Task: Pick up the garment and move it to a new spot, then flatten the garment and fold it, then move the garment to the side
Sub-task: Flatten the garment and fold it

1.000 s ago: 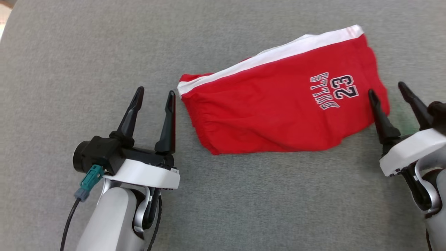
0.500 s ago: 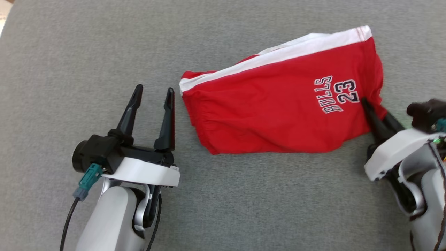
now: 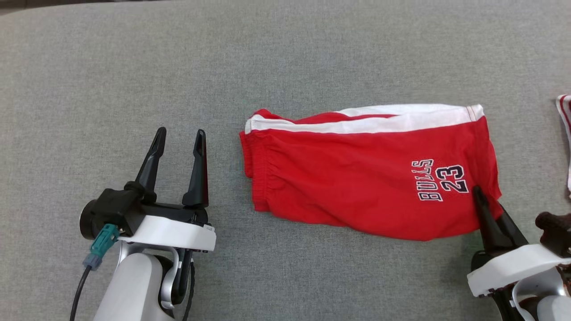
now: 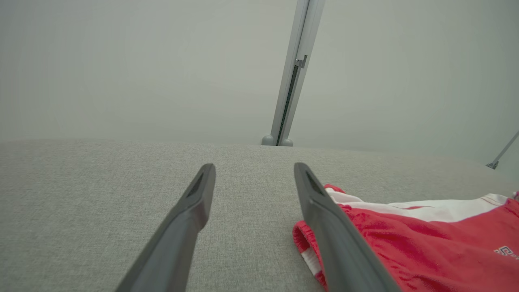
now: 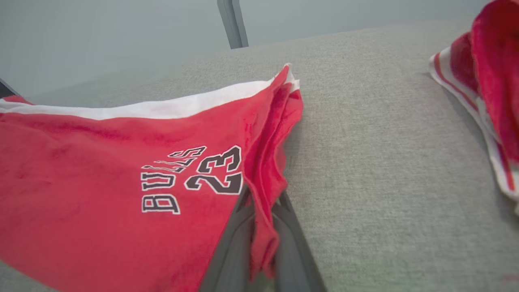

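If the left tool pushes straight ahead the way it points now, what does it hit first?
Probably nothing: the left tool points across bare gray surface. The red shorts lie just right of that line, though the margin looks slim.

Shorts [image 3: 348, 187] red, white stripe, dark lettering; surface [image 3: 134, 67] grey.

The left arm [image 3: 134, 290] came up from the lower left, its white wrist [image 3: 169, 232] level. The left jaws stood wide apart, both dark fingers [image 3: 195, 174] pointing forward. The right arm [image 3: 517, 267] sat low right, the right jaws pinched tight on the garment [image 3: 357, 187] corner.
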Robot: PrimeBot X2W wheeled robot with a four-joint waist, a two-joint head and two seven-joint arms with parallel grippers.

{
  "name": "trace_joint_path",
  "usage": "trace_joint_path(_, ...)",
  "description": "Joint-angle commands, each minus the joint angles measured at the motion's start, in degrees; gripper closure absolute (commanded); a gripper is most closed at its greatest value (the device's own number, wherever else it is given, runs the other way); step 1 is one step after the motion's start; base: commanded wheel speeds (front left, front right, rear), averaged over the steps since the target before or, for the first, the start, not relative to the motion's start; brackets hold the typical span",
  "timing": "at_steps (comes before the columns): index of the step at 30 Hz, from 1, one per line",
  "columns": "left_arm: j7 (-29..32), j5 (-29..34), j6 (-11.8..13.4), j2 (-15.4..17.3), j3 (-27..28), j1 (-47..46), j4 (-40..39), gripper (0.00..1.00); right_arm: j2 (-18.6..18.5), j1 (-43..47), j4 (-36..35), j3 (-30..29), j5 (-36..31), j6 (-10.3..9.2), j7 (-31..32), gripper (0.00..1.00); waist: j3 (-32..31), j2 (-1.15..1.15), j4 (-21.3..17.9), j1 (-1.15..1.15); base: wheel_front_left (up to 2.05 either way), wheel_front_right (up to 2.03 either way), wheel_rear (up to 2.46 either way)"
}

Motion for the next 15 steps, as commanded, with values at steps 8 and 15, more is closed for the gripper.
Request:
trace_joint_path(8,-0.2,-0.2,0.1,0.3,-0.5,1.1,0.5,0.00,-0.3,-0.7,-0.4,-0.9,-0.2,-0.11,0.8,1.00,-1.8,0.00,0.7,0.00,0.00,0.00,0.00)
trace_joint_path(15,-0.2,-0.5,0.3,0.2,-1.9,1.0,1.4,0.00,-1.2,-6.4,-3.8,4.9,-1.0,-0.08,2.7,1.00,-3.5,0.00,3.1,0.00,0.00,0.00,0.00)
